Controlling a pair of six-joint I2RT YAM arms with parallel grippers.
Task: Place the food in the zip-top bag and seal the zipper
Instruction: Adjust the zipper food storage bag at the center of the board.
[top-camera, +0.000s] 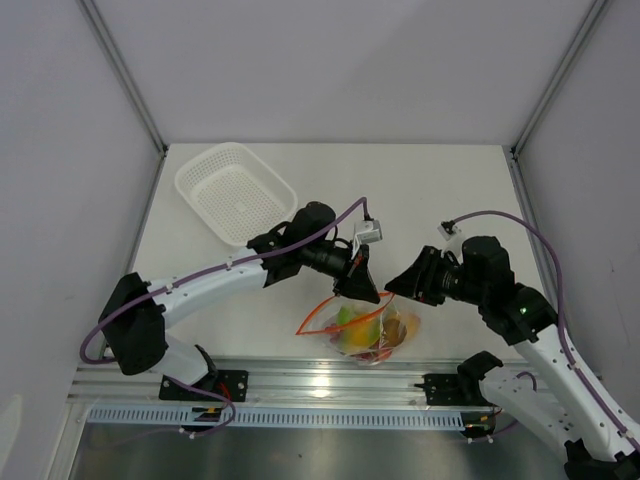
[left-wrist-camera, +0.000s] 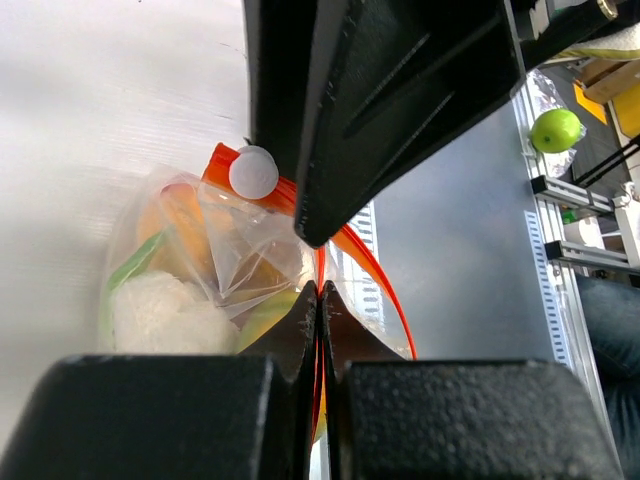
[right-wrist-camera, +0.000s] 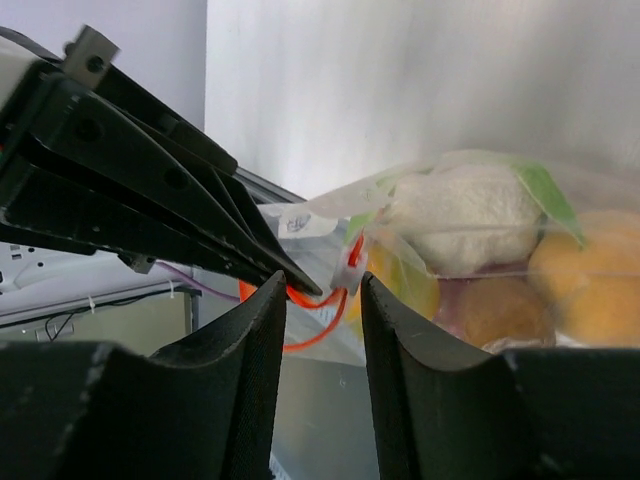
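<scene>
The clear zip-top bag (top-camera: 372, 336) lies at the table's near edge between the two arms. It holds the food: a white-and-green piece (right-wrist-camera: 465, 215), an orange (right-wrist-camera: 590, 270) and a brown piece (right-wrist-camera: 490, 310). My left gripper (left-wrist-camera: 322, 290) is shut on the red-orange zipper (left-wrist-camera: 220, 162) at the bag's mouth. A white slider tab (right-wrist-camera: 348, 270) sits on the strip. My right gripper (right-wrist-camera: 322, 285) is open, its fingers standing either side of the zipper (right-wrist-camera: 311, 298), with the slider close to the right finger. Both grippers meet above the bag's mouth (top-camera: 375, 285).
A white mesh basket (top-camera: 235, 190) stands at the back left of the table. The aluminium rail (top-camera: 300, 380) carrying the arm bases runs just below the bag. A green lime (left-wrist-camera: 556, 130) lies off the table in the background.
</scene>
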